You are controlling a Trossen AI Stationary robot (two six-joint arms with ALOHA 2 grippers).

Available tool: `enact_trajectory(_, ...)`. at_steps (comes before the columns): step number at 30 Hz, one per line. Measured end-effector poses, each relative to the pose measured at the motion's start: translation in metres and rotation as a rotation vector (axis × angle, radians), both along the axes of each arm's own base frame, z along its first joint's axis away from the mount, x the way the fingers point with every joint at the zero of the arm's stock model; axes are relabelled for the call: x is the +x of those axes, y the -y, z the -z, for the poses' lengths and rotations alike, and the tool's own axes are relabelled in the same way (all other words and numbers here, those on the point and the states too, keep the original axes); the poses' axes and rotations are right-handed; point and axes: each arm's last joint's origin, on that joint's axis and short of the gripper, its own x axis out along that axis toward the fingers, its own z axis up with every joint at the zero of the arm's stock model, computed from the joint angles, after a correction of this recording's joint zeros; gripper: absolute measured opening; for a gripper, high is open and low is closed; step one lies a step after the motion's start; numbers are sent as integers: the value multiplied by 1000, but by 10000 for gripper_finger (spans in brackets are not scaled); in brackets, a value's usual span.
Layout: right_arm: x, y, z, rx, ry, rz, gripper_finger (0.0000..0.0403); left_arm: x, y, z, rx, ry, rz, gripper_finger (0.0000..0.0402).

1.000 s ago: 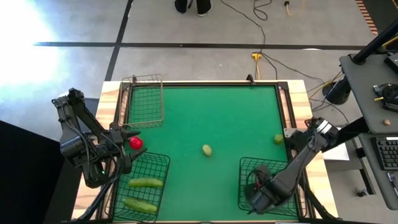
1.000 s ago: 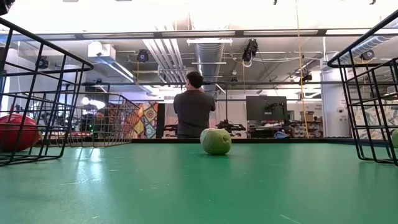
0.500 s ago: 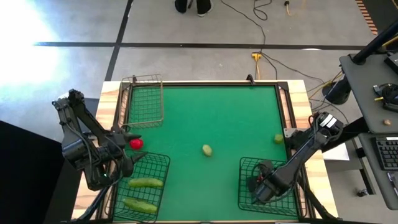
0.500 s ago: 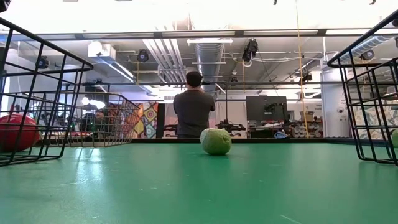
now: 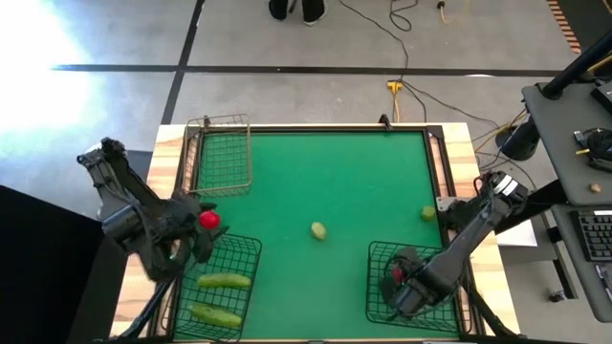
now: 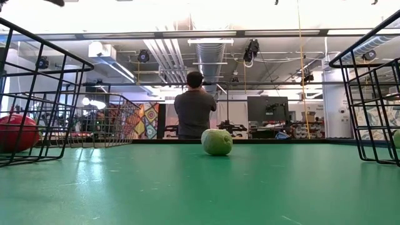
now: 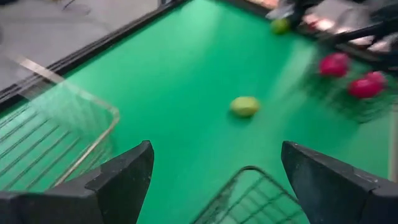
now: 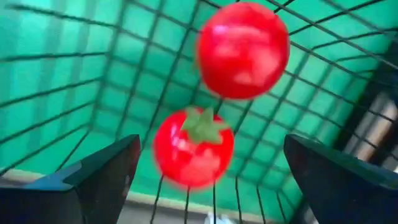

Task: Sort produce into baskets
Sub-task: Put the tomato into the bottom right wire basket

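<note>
A red tomato lies on the green table just beyond the near-left basket, which holds two cucumbers. My left gripper hovers open and empty over that basket's far edge, close to the tomato. My right gripper hangs open over the near-right basket. Below it are two red tomatoes, one with a green calyx. Two yellow-green fruits lie on the table, one at mid table and one by the right edge.
A narrow wire basket stands at the far left. The table's middle and far right are open green surface. In the low view a person stands in the room behind the table, back turned. A desk stands off the table's right side.
My left gripper has turned a little, near the red tomato. My right gripper has shifted slightly toward the far edge above the near-right basket. The produce on the table has stayed in place.
</note>
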Motion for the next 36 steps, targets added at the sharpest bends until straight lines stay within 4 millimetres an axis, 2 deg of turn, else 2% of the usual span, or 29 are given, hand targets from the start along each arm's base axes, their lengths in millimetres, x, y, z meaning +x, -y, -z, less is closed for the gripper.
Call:
enact_trajectory(4,2,0,-45,-36,55,-20,390,13,-19,3,-59,-128,-112,327)
enact_trajectory(9,5,10,-98,-208,287,-80,391,32,-43,9,-157,-295,-215,319)
enact_trajectory(11,10,16,-114,-281,407,-137,391,39,-52,12,-198,-357,-244,319)
enact_trajectory(14,19,27,-134,-351,495,-229,391,49,-65,17,-247,-434,-285,319)
enact_trajectory(21,46,76,-165,-486,492,-492,391,66,-81,31,-393,-538,-409,319)
enact_trajectory(25,52,107,-178,-543,455,-641,391,78,-83,41,-479,-583,-509,319)
enact_trajectory(30,43,134,-191,-573,419,-843,391,95,-80,59,-591,-689,-591,319)
enact_trajectory(36,13,159,-207,-633,420,-957,391,108,-85,73,-655,-761,-657,319)
